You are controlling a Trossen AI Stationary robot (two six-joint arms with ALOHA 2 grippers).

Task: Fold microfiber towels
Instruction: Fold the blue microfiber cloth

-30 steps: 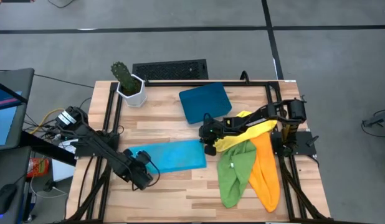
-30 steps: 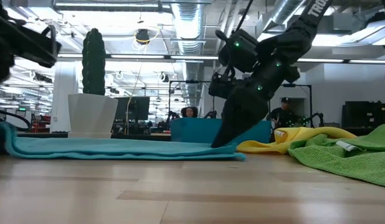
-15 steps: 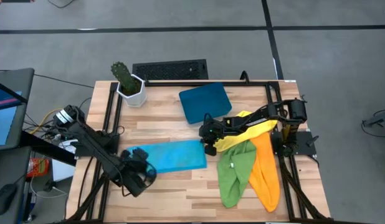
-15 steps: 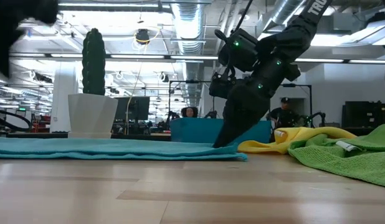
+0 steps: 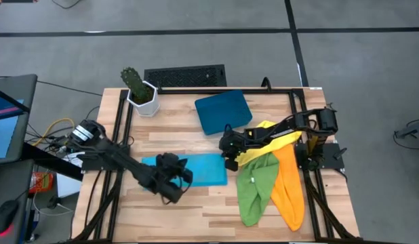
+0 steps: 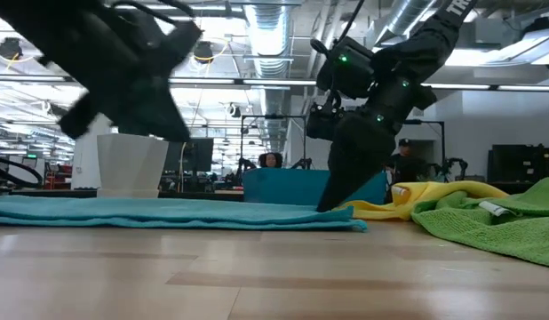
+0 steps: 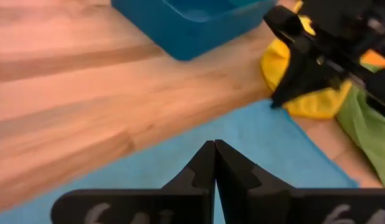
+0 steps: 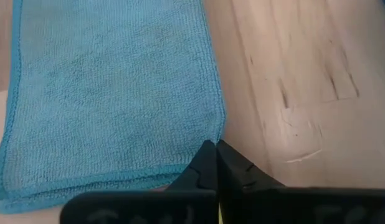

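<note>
The light blue towel (image 5: 203, 169) lies flat on the table in several layers. My right gripper (image 5: 228, 163) is shut at its far right corner, fingers slanting down from the right. My left gripper (image 5: 184, 176) is shut and hovers over the towel's left half, clear of the cloth in the low view (image 6: 123, 80). The yellow towel (image 5: 267, 139), green towel (image 5: 255, 190) and orange towel (image 5: 289, 186) lie bunched together at the right, under my right arm. My right gripper pinches the light blue towel's far right corner (image 8: 218, 135) with just the tips of its two fingers. It comes slanting down from the table's right. How many layers it has I cannot tell. The towel lies flat on the table.
A dark-blue tray (image 5: 223, 112) sits at the far middle, just beyond the towel. A cactus in a white pot (image 5: 140, 93) stands at the far left, with a black grille (image 5: 186, 74) behind the table's far edge. Bare wood shows along the near edge.
My left gripper has swung from the light blue towel's left end toward the table's right, out over the towel, turning as it went. The towel's left end, raised a second ago, now lies flat. Its right end has slid slightly toward the right.
</note>
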